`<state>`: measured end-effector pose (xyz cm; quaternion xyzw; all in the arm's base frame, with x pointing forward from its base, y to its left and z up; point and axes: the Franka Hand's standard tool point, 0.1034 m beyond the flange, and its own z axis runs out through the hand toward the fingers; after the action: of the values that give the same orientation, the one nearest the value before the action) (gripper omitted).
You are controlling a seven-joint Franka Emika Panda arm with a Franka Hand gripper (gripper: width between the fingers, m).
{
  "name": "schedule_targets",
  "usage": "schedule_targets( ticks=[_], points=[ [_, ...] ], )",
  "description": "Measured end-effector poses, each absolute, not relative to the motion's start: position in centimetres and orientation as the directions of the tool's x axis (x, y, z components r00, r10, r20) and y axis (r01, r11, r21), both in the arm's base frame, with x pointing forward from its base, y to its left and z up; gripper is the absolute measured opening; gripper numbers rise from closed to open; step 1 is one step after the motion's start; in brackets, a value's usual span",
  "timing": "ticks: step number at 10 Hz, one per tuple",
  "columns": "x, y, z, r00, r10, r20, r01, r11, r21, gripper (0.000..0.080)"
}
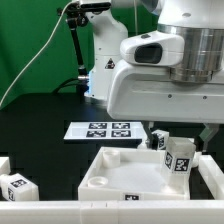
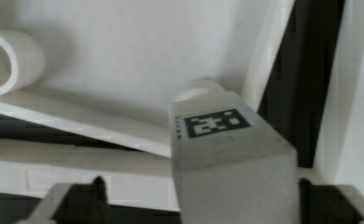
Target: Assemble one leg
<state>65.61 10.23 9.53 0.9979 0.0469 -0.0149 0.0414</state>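
Note:
A leg (image 2: 229, 150), a chunky white post with a square tag on its face, stands between my gripper's (image 2: 204, 205) fingers. One finger (image 2: 330, 203) sits against the leg. The other finger (image 2: 81, 203) stands apart from it with a gap, so the jaws are open around the leg. In the exterior view this leg (image 1: 180, 160) stands slightly tilted over the right corner of the white tray-like panel (image 1: 120, 172). The gripper's fingers show there below the arm's white body (image 1: 160, 70). The panel (image 2: 90, 110) with a round corner hole (image 2: 5, 60) lies under the leg.
Another leg (image 1: 160, 140) stands behind the panel. Two more legs (image 1: 18, 187) lie at the exterior view's left. The marker board (image 1: 100, 129) lies behind the panel. A low white wall (image 1: 100, 212) runs along the front edge.

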Motion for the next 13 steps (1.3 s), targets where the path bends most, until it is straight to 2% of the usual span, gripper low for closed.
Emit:
schedule_targets(
  ticks=[1, 2, 3, 6, 8, 11, 13],
  points=[
    [65.61, 10.22, 9.53, 0.996, 0.081, -0.033, 0.084, -0.993, 0.082, 0.0426],
    [65.62, 10.22, 9.53, 0.997, 0.066, -0.031, 0.068, -0.994, 0.082, 0.0279],
    [65.62, 10.21, 9.53, 0.997, 0.066, -0.031, 0.068, -0.994, 0.082, 0.0280],
    [65.61, 10.24, 9.52, 0.995, -0.099, -0.018, -0.097, -0.992, 0.084, 0.0280],
    [65.62, 10.12, 9.48, 0.954, -0.300, -0.001, -0.299, -0.951, 0.081, 0.0280],
    [65.67, 9.86, 9.42, 0.797, -0.604, 0.004, -0.603, -0.796, 0.044, 0.0281],
    [65.71, 9.93, 9.40, 0.637, -0.771, 0.006, -0.771, -0.636, 0.031, 0.0281]
  ],
)
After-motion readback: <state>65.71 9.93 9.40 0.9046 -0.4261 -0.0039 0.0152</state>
